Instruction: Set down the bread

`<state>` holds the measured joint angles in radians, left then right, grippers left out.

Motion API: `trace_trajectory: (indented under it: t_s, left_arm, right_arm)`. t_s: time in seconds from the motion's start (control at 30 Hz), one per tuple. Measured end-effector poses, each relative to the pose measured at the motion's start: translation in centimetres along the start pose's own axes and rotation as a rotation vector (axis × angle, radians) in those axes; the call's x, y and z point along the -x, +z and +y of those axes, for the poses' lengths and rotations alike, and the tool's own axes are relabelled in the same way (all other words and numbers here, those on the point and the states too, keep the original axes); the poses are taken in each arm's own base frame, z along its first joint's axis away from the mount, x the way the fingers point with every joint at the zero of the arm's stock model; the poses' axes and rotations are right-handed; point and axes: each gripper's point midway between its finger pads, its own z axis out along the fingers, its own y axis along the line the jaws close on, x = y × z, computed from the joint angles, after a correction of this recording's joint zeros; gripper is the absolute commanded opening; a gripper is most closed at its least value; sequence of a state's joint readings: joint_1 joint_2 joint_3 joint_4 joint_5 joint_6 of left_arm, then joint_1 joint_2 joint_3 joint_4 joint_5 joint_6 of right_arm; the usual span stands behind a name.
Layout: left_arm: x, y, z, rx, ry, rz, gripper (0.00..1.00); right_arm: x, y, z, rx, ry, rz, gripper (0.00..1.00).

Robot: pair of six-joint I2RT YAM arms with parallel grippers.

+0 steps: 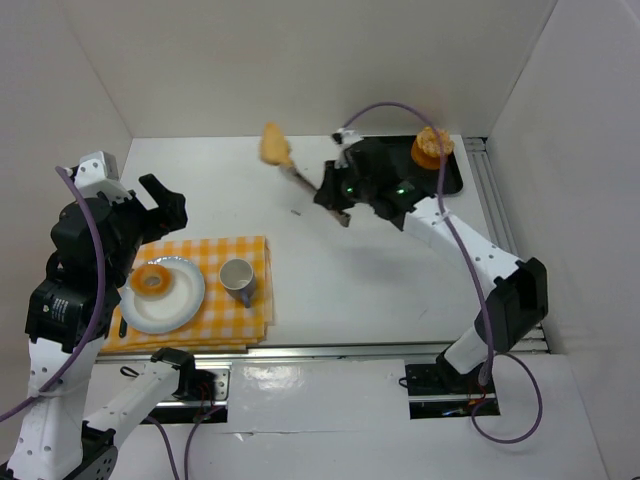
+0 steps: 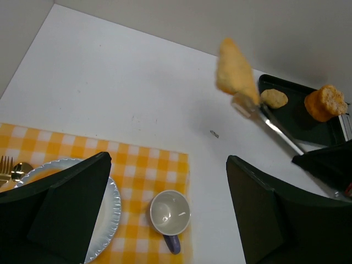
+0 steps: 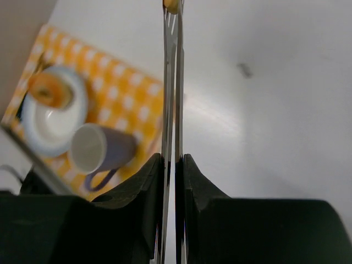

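Note:
My right gripper [image 1: 338, 196] is shut on metal tongs [image 1: 303, 181] that pinch a golden piece of bread [image 1: 275, 144], held in the air over the white table behind the cloth. In the right wrist view the tongs [image 3: 171, 88] run up between my closed fingers [image 3: 151, 181], with only a sliver of bread [image 3: 171, 5] at the top edge. In the left wrist view the bread [image 2: 235, 70] hangs in the tongs [image 2: 273, 126]. My left gripper [image 1: 160, 200] is open and empty above the white plate [image 1: 180, 300], which carries a doughnut [image 1: 153, 280].
A yellow checked cloth [image 1: 255, 255] holds the plate and a cup with a purple handle [image 1: 237, 277]. A fork [image 2: 5, 165] lies left of the plate. A black tray [image 2: 291, 113] at the back right holds a small bun [image 2: 273, 98] and an orange pastry [image 1: 430, 148].

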<state>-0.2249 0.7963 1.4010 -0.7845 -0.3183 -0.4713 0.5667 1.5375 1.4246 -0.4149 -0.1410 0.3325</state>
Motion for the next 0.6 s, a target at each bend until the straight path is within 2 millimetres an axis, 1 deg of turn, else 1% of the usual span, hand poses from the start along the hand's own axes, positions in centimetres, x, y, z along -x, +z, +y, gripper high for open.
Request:
trace_trajectory:
  t_s: [0.07,0.13,0.17,0.27,0.33,0.43,0.5,0.6]
  left_arm:
    - [0.1,0.0,0.1,0.007,0.001,-0.004,0.99]
    - [0.5,-0.1,0.2,0.012,-0.001,-0.014,0.99]
    - [0.7,-0.2,0.2,0.014,-0.003,-0.021,0.99]
    - [1.5,-0.5,0.1,0.016,-0.009,-0.042,0.99]
    - [1.9,-0.7,0.2,0.019,-0.012,-0.054,0.99]
    - [2.0,-0.8,0.3,0.024,-0.013,-0.06,0.99]
    - [2.1,-0.9,0.3,0.024,-0.014,-0.061,0.99]
    - [2.2,-1.0,0.3,0.023,-0.015,-0.067,0.99]
  right_arm:
    - [-1.6,0.7,5.3,0.118,-0.07,0.045,0.0]
    - [-4.0,1.1,10.1,0.227,-0.136,0.108,0.0]
    - [-5.6,1.3,12.3,0.278,-0.172,0.146,0.0]
    - [-9.6,1.8,16.4,0.368,-0.253,0.246,0.0]
    - [-12.1,2.0,18.2,0.402,-0.299,0.309,0.0]
    - [-14.5,2.5,19.9,0.426,-0.348,0.371,0.0]
    - [-15.7,2.8,20.4,0.434,-0.367,0.397,0.0]
    - [-17.0,2.9,20.3,0.428,-0.385,0.437,0.04]
